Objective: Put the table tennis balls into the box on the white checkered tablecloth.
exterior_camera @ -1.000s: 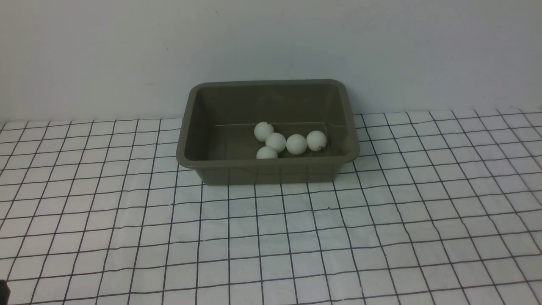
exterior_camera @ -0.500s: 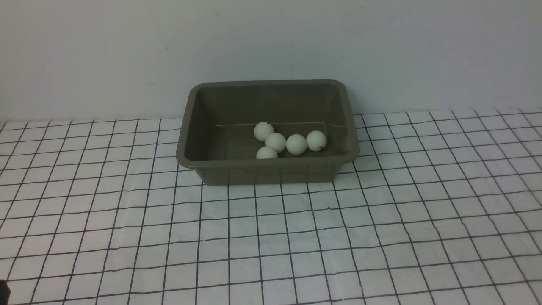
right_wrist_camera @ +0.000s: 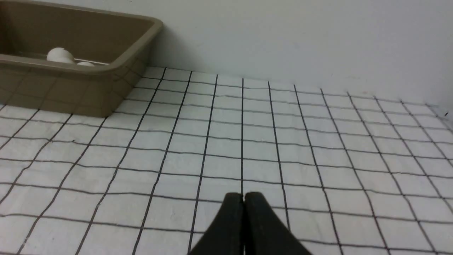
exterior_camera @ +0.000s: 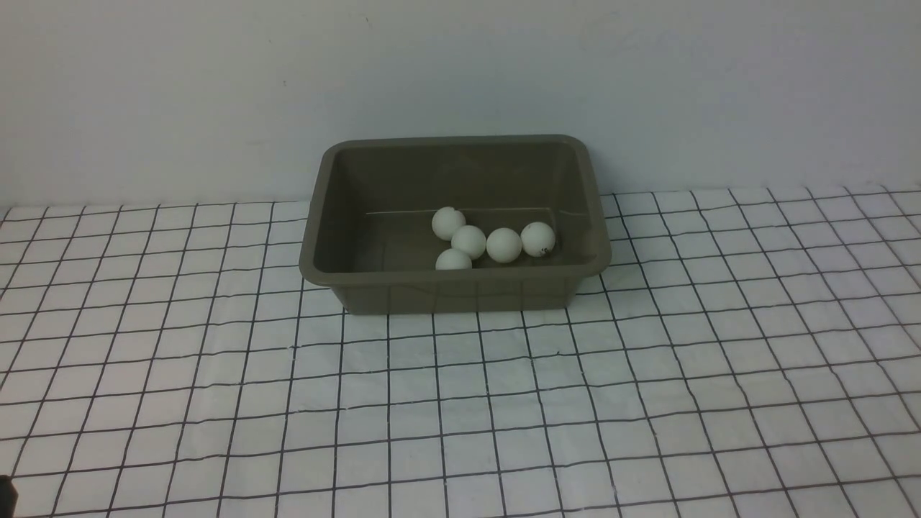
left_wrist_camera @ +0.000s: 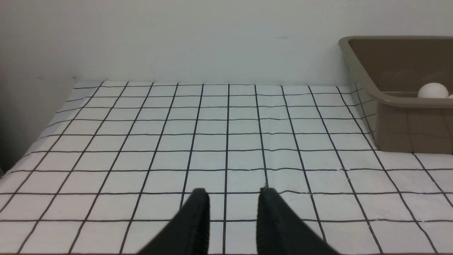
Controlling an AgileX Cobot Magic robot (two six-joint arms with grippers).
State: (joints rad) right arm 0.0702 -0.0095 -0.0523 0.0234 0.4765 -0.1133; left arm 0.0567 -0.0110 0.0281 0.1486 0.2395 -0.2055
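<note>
The olive-brown box (exterior_camera: 453, 288) stands on the white checkered tablecloth (exterior_camera: 460, 410) near the back wall. Several white table tennis balls (exterior_camera: 468, 241) lie clustered on its floor, one with a dark logo (exterior_camera: 538, 239). The left wrist view shows my left gripper (left_wrist_camera: 233, 194) open and empty, low over the cloth, well short of the box (left_wrist_camera: 400, 124), where one ball (left_wrist_camera: 432, 90) peeks over the rim. My right gripper (right_wrist_camera: 243, 195) is shut with nothing in it, over the cloth and apart from the box (right_wrist_camera: 70, 88) and the ball (right_wrist_camera: 59, 55) showing inside.
A plain pale wall (exterior_camera: 460, 72) rises right behind the box. A small dark piece (exterior_camera: 4, 493) shows at the front view's lower left corner. The cloth's left edge (left_wrist_camera: 42, 124) drops off in the left wrist view.
</note>
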